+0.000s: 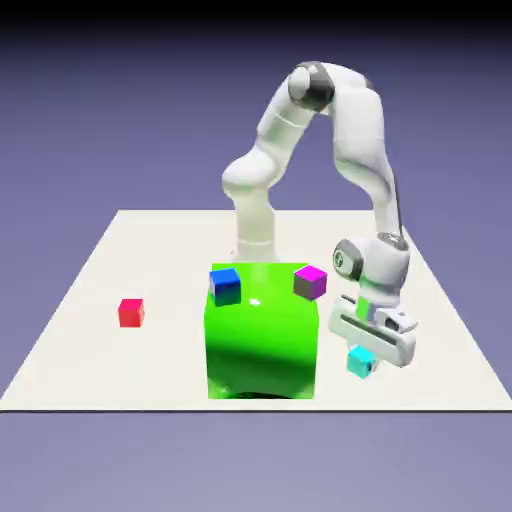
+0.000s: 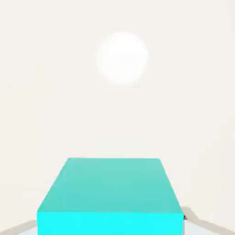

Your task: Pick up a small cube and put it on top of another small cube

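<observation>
Hand [image 1: 361, 362] and turquoise cube [image 1: 361, 362] come first, low at the right of the exterior view, with the fingers closed on the cube's sides. In the hand view the cube fills the bottom middle, its top face square between the two tips, a centred grip that should keep it from twisting when raised. Whether it has left the pale counter [image 1: 80, 370] I cannot tell. Left of it, at the bottom middle of the frame, sits the big glossy green cube [image 1: 261, 345], bulky enough that the hand will probably need to lift well up before swinging across. The blue cube [image 1: 225, 287] shows by its upper left corner and the magenta cube [image 1: 310, 283] by its upper right; either might serve as the base, though I cannot say which is meant. Farther left, about mid-height, lies the red cube [image 1: 131, 313]. Behind them all, at upper middle, the white arm [image 1: 357, 125] arches over.
</observation>
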Motion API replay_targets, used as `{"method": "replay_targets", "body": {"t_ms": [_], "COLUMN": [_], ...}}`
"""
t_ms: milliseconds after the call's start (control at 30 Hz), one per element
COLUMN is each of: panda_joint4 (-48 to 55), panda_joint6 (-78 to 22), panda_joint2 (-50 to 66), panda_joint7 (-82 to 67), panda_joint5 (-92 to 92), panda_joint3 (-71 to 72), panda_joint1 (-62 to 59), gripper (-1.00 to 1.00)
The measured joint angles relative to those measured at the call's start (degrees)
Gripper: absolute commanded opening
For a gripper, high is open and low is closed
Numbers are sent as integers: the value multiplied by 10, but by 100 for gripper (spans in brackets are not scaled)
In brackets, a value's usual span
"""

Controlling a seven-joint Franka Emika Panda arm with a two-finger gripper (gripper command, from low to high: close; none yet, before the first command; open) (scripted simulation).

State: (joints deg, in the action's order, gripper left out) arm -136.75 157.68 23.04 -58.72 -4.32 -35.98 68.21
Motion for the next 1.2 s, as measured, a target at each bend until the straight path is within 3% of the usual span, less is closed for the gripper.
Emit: {"method": "replay_targets", "body": {"t_ms": [367, 633, 967, 1100, 1133, 1200], "panda_joint4": [-2, 21, 68, 7, 1, 1], "panda_joint6": [-222, -404, -465, -365, -356, -355], "panda_joint2": [-220, -380, -401, -363, -360, -360], "panda_joint7": [161, 286, 316, 317, 318, 318], "panda_joint5": [-38, 42, 250, 256, 257, 258], "panda_joint3": [81, 122, 93, 72, 70, 70], "panda_joint1": [-132, -284, -418, -427, -428, -428], "gripper": [-100, -100, -100, -100, 100, 100]}}
